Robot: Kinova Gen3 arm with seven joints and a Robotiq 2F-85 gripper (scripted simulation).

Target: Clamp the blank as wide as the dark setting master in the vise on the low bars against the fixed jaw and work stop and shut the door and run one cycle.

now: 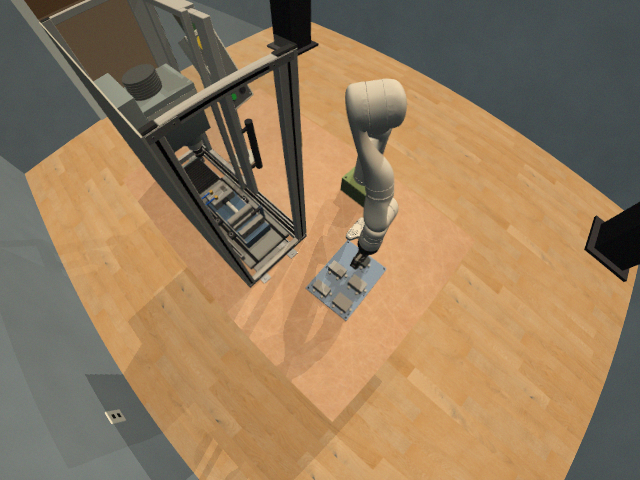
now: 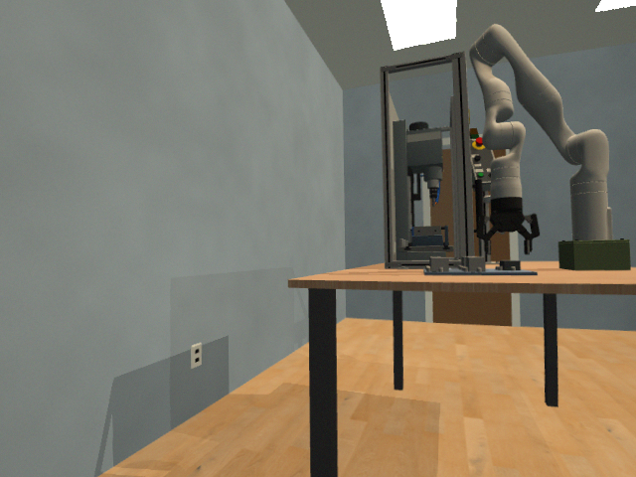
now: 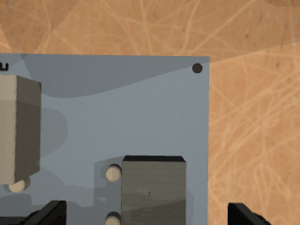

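Observation:
My gripper [image 1: 358, 265] [image 2: 507, 247] [image 3: 146, 216] is open and empty, above the plate [image 1: 376, 269] [image 2: 482, 272] [image 3: 141, 117]. Between its fingers in the wrist view, lower down, stands a dark grey block [image 3: 154, 194] [image 2: 510, 265], which looks like the setting master. A lighter blank [image 3: 7, 127] stands left of it, beside a peg. In the top view several light blanks stand on the plate, among them one blank [image 1: 337, 268] nearest the guard and one wide blank [image 1: 342, 302] at the far corner. The vise [image 1: 242, 217] [image 2: 427, 239] in the guard holds no blank that I can see.
The guard [image 1: 293, 144] [image 2: 460, 154] stands beside the plate, its side towards the arm open; the door handle [image 1: 252, 144] is farther back. The black knob [image 2: 476, 158] and green button [image 2: 480, 175] are on the control column. The green arm base [image 1: 353, 188] [image 2: 594, 254] is behind the plate.

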